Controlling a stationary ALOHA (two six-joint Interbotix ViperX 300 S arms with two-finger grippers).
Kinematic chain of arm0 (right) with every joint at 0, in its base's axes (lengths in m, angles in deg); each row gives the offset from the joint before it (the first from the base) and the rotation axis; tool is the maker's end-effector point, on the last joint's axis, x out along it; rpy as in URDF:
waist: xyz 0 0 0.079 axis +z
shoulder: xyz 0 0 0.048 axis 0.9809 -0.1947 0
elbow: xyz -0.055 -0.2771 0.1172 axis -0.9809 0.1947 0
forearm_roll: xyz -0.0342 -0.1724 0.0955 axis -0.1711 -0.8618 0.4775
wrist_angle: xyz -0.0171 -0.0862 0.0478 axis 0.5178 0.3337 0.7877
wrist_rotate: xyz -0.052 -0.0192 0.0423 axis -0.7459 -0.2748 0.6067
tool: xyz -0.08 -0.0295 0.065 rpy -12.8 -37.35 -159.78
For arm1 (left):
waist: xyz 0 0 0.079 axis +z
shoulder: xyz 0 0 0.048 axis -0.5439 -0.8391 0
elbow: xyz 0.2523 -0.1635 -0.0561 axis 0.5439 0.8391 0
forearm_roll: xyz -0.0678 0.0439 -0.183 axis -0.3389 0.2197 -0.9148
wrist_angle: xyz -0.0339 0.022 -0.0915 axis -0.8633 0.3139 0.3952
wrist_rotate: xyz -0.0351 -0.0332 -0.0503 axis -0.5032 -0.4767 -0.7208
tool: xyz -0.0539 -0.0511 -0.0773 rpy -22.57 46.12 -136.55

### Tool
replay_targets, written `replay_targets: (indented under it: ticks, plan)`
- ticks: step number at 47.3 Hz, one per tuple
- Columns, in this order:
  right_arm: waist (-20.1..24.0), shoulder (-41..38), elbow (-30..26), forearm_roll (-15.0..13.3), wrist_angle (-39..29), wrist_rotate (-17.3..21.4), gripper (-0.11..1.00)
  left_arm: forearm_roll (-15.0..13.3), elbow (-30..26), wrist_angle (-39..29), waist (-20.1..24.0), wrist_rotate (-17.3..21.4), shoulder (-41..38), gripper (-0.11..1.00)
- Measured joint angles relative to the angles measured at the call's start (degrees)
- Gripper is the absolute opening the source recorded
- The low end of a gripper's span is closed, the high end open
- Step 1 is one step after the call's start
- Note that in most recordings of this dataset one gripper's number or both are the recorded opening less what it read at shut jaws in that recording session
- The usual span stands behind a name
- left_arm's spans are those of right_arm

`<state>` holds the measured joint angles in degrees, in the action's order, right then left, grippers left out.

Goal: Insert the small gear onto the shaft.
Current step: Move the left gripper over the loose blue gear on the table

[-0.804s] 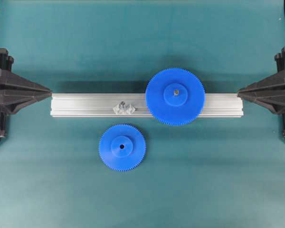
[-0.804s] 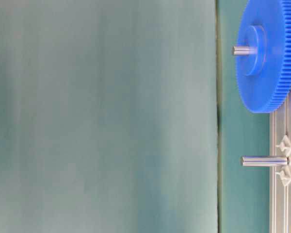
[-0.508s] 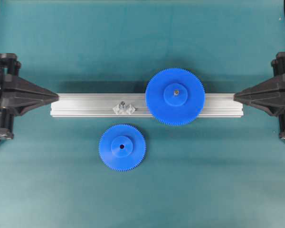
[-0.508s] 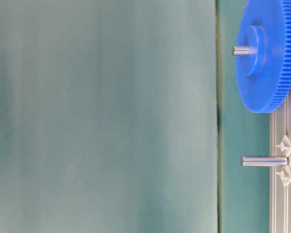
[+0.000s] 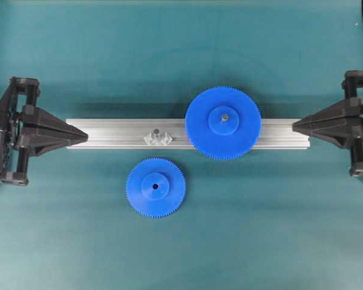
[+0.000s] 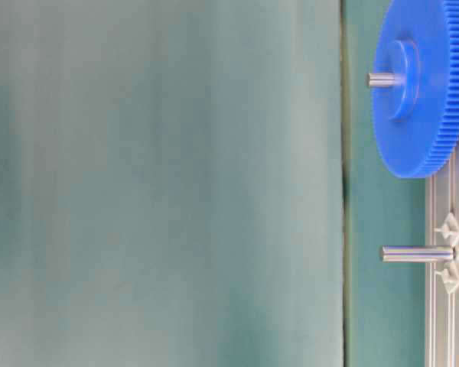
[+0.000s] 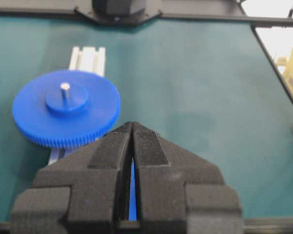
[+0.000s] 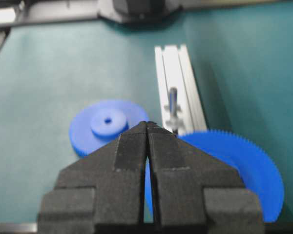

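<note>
- Both pincers are seen pressed fully together with nothing held: the left gripper [image 5: 85, 135] is poised over the left end of the long ribbed aluminium rail [image 5: 121, 134], the right gripper [image 5: 295, 125] at the rail's right end.
- Flat on the teal table mat [image 5: 260, 229], just in front of the rail, the small blue plastic toothed gear [image 5: 155, 187] is found, hub upward.
- Upright on the rail, the thin grey metal shaft [image 6: 417, 254] is left bare.
- Beside it on the rail, the larger blue toothed gear [image 5: 223, 122] is seated on its own pin.
</note>
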<state>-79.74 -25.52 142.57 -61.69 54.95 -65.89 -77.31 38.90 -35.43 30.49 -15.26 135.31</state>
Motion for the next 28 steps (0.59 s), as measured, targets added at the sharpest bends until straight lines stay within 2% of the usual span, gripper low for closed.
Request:
replay_targets:
  ticks: [17,28]
  plan:
    - [-0.44,-4.83,-0.88,0.00,-1.85,0.00,0.03,0.00,-6.68,-14.50,-1.67,-0.18,-5.80,-0.02]
    - [-0.53,-7.65,-0.88,0.00,-2.11,0.09,0.03,0.00,-10.02,-17.14,-3.69,-0.18,-12.48,-0.02]
